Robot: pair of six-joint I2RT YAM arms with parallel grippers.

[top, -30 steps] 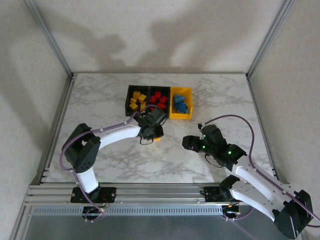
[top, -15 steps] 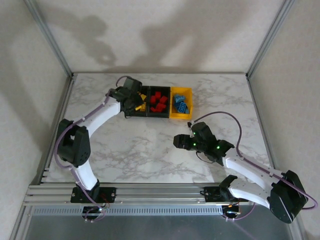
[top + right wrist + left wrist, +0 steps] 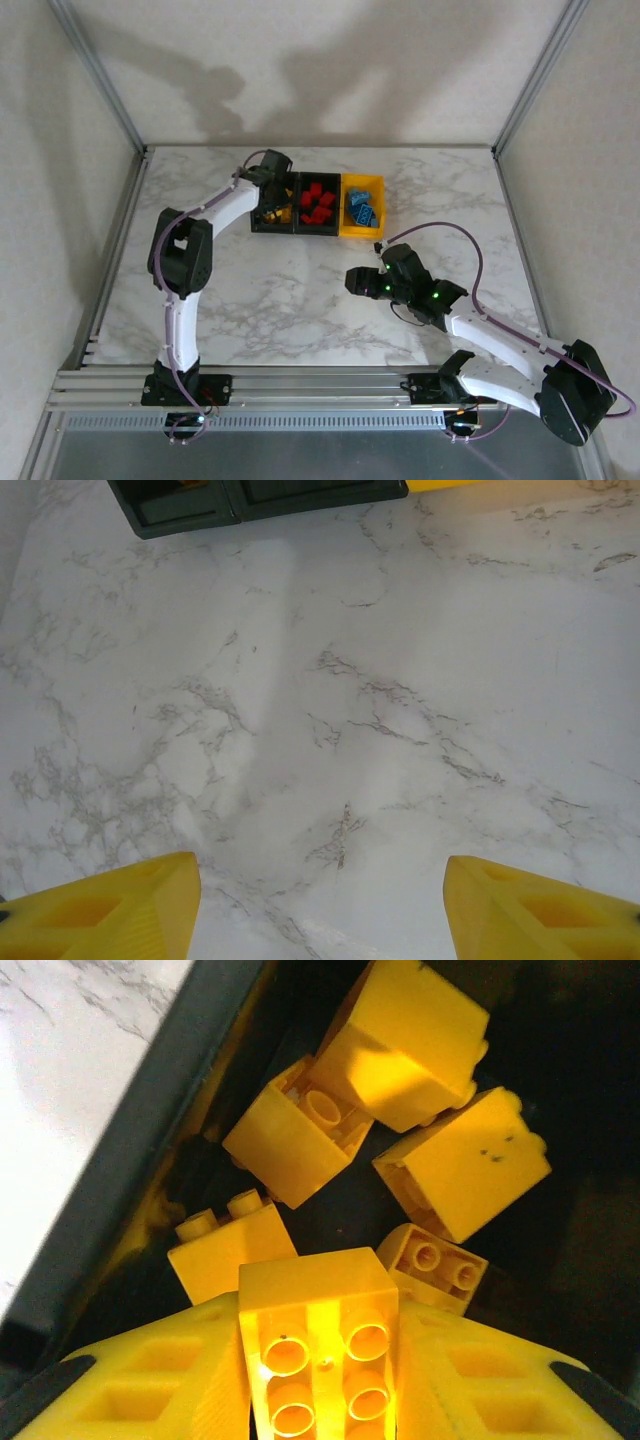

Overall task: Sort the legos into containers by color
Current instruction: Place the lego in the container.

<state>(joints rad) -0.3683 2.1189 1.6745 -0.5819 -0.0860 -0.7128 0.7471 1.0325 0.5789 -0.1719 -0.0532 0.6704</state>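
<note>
Left wrist: left jaws clamp a yellow brick (image 3: 318, 1350) over its black bin (image 3: 120, 1175); right jaws stand apart, empty.

under your right gripper (image 3: 320, 880) the table top (image 3: 330, 710) is white marble print with grey veins, evenly lit. ahead of that gripper stands a pale, textured back wall (image 3: 330, 70) with soft grey shadows on it. aluminium posts (image 3: 95, 70) rise to its left and right. behind it a metal rail (image 3: 300, 385) edges the table.
</note>
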